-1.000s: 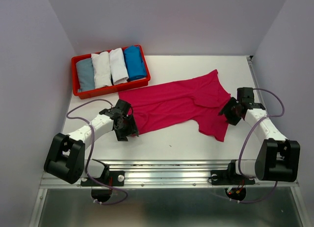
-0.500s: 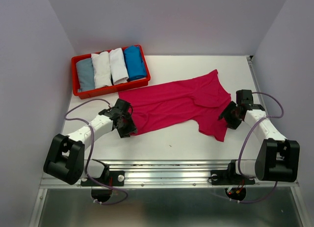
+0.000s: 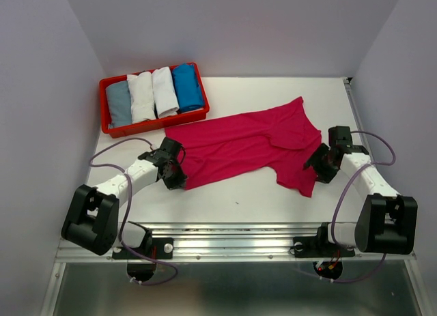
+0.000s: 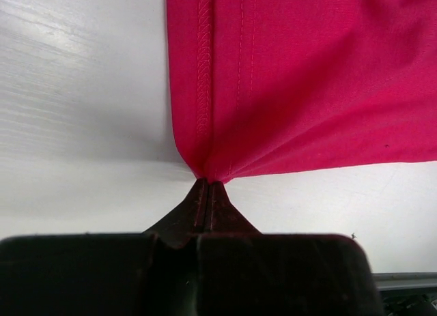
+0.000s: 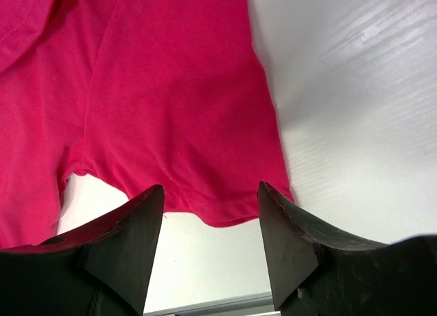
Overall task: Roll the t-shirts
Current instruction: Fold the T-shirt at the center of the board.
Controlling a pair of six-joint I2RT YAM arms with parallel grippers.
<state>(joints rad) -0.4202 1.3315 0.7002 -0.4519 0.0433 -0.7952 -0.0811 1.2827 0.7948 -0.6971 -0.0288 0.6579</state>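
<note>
Four tees look finished: a pale grey-blue tee (image 3: 119, 103), a white tee (image 3: 141, 96), a second white tee (image 3: 164, 91) and a bright blue tee (image 3: 187, 87) lie as tight rolls, side by side, in the red tray (image 3: 109, 130) at 10 o'clock on the bench (image 3: 239, 201). One is left, the magenta t-shirt (image 3: 239, 145). It lies unrolled and flat across mid-bench, long axis running 8 to 2 o'clock, with some creases and a fold near its 3 o'clock end. The left claw (image 3: 179, 181) is at the shirt's 8 o'clock corner; the wrist view shows the jaws pinched tight on the stitched hem corner, cloth puckering into the pinch. The right claw (image 3: 316, 167) sits at the shirt's 4 o'clock edge, jaws apart and empty, with the hem of the sleeve (image 5: 184, 125) lying on the bench between them, not gripped. Judgement: the last shirt is at the grasp-and-straighten stage. No roll is started on it. Smoothing, any folding, rolling and a place in the tray remain.
</note>
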